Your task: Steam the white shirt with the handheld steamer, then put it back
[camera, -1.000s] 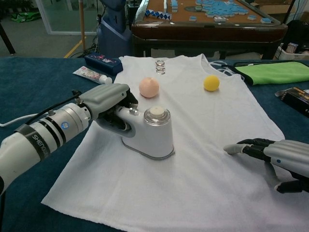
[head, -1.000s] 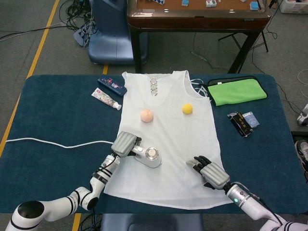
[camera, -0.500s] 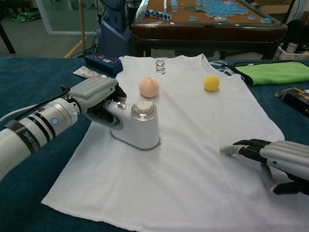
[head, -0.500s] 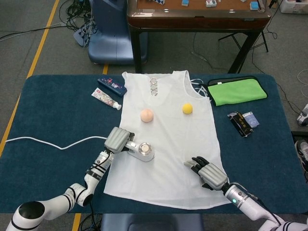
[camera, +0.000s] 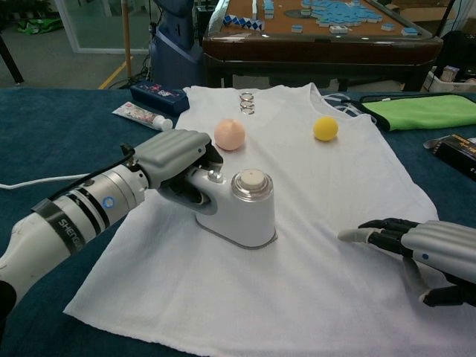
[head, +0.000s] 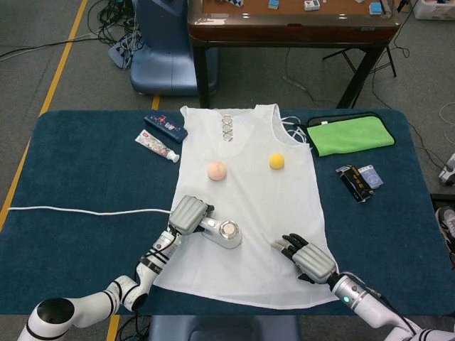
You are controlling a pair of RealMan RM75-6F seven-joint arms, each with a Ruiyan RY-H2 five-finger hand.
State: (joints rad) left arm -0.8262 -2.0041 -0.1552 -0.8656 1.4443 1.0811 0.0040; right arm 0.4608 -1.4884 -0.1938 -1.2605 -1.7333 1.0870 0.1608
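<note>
The white sleeveless shirt (head: 249, 177) (camera: 312, 216) lies flat on the blue table. My left hand (head: 189, 214) (camera: 172, 160) grips the handle of the white handheld steamer (head: 225, 233) (camera: 243, 208), which stands base-down on the shirt's lower left part. Its white cord (head: 85, 212) (camera: 44, 181) trails off to the left across the table. My right hand (head: 309, 256) (camera: 424, 249) rests palm-down on the lower right of the shirt, fingers spread and holding nothing.
A peach ball (head: 217, 170) (camera: 229, 134) and a yellow ball (head: 276, 160) (camera: 325, 128) sit on the shirt. A toothpaste tube (head: 158, 147) and a dark blue box (head: 166, 126) lie to its left. A green cloth (head: 350, 135) and a black box (head: 355, 182) lie to its right.
My left hand slid the steamer left and up on the shirt, then back right and down to near where it began. My right hand shifted slightly.
</note>
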